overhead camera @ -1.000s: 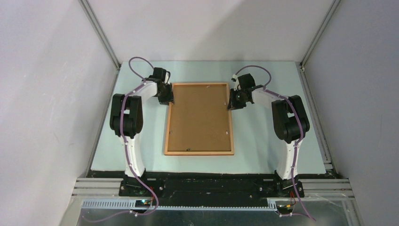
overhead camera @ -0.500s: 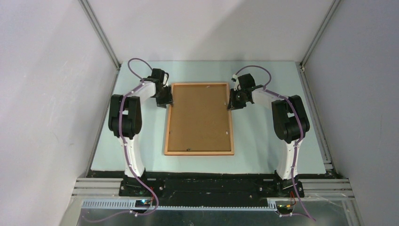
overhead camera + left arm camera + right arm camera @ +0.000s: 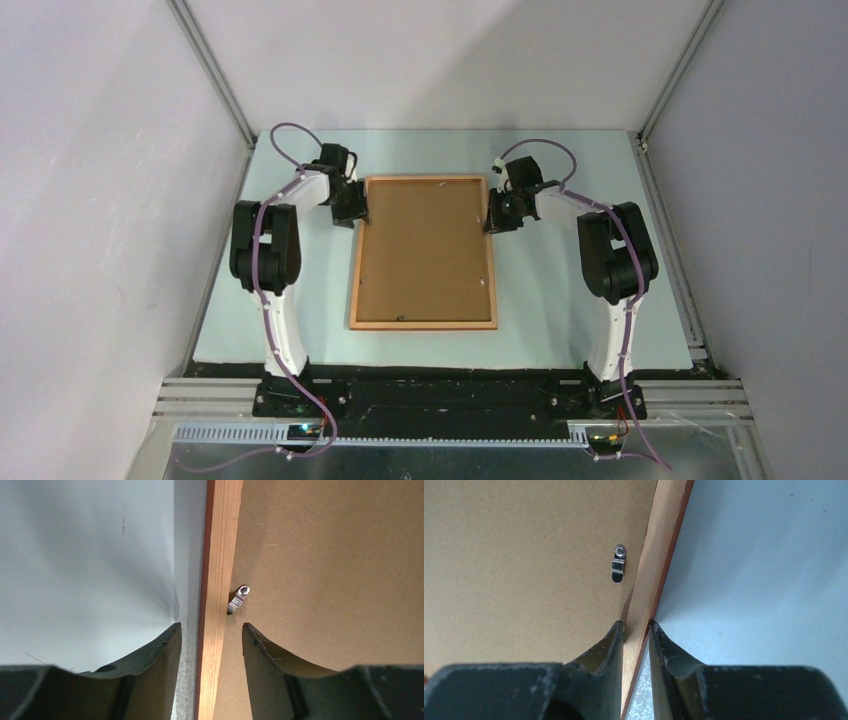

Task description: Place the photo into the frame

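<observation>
The frame (image 3: 424, 323) lies flat, back up, in the middle of the surface (image 3: 560, 320), its brown backing board (image 3: 425, 250) showing. The left fingers (image 3: 160, 650) stand spread either side of the frame's left rail, a gap on both sides, near a small metal clip (image 3: 239, 599). The right fingers (image 3: 609, 645) pinch the right rail toward the far corner

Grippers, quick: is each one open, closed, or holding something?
Left gripper: open, astride the frame edge, not clamping it.
Right gripper: closed on the frame edge.
</observation>
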Controlling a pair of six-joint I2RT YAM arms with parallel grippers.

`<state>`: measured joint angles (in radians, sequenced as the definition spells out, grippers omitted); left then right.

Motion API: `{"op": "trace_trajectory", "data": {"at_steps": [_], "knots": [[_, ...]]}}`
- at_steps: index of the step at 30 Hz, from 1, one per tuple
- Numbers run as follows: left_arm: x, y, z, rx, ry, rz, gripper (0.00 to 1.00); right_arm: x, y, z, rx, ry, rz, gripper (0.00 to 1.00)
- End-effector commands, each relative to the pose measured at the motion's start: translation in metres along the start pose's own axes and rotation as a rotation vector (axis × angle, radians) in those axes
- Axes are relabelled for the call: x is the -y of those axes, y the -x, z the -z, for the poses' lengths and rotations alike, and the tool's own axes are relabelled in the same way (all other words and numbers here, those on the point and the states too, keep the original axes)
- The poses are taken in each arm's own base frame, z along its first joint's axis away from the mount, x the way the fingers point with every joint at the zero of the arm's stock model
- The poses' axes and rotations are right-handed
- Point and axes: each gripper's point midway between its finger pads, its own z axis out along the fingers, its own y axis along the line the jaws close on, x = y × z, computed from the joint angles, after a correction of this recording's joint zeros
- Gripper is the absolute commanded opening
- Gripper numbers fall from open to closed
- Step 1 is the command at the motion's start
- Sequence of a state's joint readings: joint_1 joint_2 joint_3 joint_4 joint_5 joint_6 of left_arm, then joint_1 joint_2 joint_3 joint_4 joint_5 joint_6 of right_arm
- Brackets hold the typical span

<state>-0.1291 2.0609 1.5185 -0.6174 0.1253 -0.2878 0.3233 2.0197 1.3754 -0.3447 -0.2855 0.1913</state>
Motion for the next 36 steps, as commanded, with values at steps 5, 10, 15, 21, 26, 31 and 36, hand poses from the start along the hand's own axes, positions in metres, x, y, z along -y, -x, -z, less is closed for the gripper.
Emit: {"op": "trace_trajectory", "data": {"at_steps": [5,10,15,21,26,31,36], "knots": [[0.007,0.027,0.016,0.064,-0.029,0.014,0.50,-0.011,0.013,0.003,0.044,0.047,0.014,0.00],[0.002,0.031,0.013,0.068,-0.021,0.026,0.48,-0.011,0.013,0.004,0.043,0.045,0.015,0.00],[-0.001,0.028,0.007,0.053,-0.014,0.028,0.47,-0.011,0.013,0.003,0.040,0.045,0.015,0.00],[-0.003,0.022,0.000,0.030,-0.009,0.030,0.47,-0.010,0.013,0.003,0.040,0.044,0.014,0.00],[-0.004,0.021,-0.006,0.022,-0.004,0.030,0.47,-0.010,0.012,0.003,0.040,0.045,0.014,0.00],[-0.005,0.021,-0.008,0.021,0.004,0.025,0.46,-0.010,0.013,0.004,0.041,0.044,0.010,0.00],[-0.007,0.018,-0.010,0.016,0.016,0.018,0.42,-0.009,0.013,0.003,0.041,0.046,0.006,0.00]]}}
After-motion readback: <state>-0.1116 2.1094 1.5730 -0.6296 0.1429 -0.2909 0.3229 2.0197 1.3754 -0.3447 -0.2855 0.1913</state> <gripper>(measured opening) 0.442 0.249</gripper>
